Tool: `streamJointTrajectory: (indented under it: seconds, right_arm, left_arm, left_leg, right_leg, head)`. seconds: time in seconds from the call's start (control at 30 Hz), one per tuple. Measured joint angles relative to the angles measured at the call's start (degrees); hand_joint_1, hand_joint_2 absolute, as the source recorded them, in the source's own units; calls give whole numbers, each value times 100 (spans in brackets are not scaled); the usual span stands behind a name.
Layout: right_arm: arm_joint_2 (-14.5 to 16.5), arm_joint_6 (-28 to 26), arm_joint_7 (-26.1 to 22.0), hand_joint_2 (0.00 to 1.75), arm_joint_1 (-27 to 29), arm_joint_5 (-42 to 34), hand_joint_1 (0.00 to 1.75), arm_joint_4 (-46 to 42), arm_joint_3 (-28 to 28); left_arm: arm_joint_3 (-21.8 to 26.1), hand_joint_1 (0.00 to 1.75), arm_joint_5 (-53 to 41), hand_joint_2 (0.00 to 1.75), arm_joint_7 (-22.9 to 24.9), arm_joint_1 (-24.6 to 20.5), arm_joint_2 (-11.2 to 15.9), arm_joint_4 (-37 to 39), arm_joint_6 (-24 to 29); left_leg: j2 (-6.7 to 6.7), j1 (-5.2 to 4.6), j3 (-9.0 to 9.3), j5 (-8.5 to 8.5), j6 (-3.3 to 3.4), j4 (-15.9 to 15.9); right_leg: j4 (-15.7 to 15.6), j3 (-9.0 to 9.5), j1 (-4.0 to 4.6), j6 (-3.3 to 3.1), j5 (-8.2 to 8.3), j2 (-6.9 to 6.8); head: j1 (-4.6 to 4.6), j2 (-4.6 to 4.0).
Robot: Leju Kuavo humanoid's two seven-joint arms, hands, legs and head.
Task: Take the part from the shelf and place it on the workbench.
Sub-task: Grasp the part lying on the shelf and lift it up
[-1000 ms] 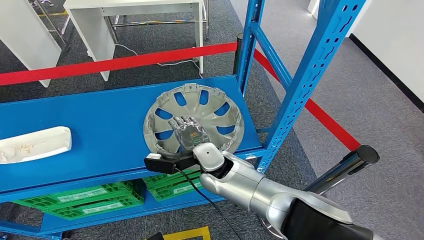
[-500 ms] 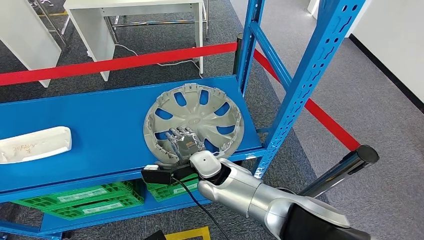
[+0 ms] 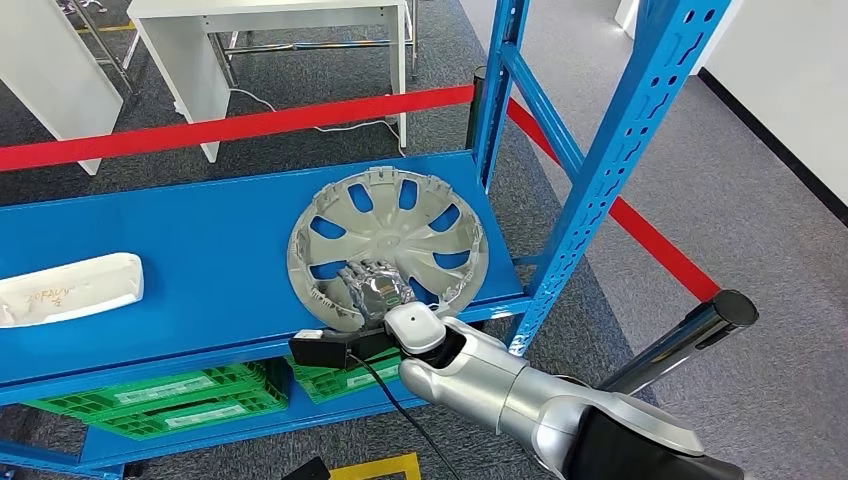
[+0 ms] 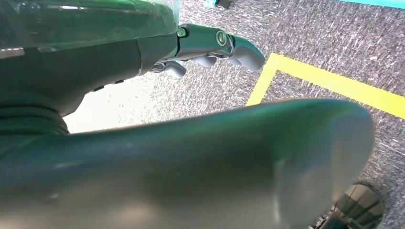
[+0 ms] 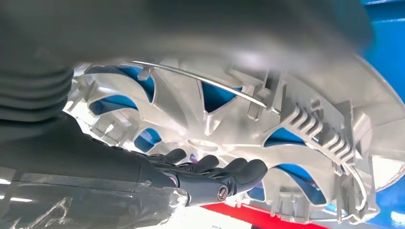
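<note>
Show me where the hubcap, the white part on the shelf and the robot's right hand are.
hubcap point(image 3: 420, 215), head view, a far spoke.
white part point(image 3: 70, 288), head view, its middle.
right hand point(image 3: 375, 288), head view, back of the hand.

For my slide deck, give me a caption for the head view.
Right hand reaching over the silver wheel cover lying on the blue shelf.

no text can be read. the white part point(image 3: 68, 289) at the left edge of the shelf point(image 3: 200, 250) bears faint yellowish marks, too small to make out. the green crates point(image 3: 190, 393) on the lower level carry pale labels, also illegible.
</note>
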Motion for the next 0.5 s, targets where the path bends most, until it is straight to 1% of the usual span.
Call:
streamJointTrajectory:
  seconds: [0.5]
  right_arm:
    - [-94, -8, -18, 175, 4, -78, 0, -1, -4]
  left_arm:
    - [91, 0, 30, 0, -17, 10, -1, 13, 22]
  left_leg:
    - [0, 0, 0, 0, 0, 0]
  right_leg:
    - [0, 0, 0, 0, 0, 0]
  head:
    - [0, 0]
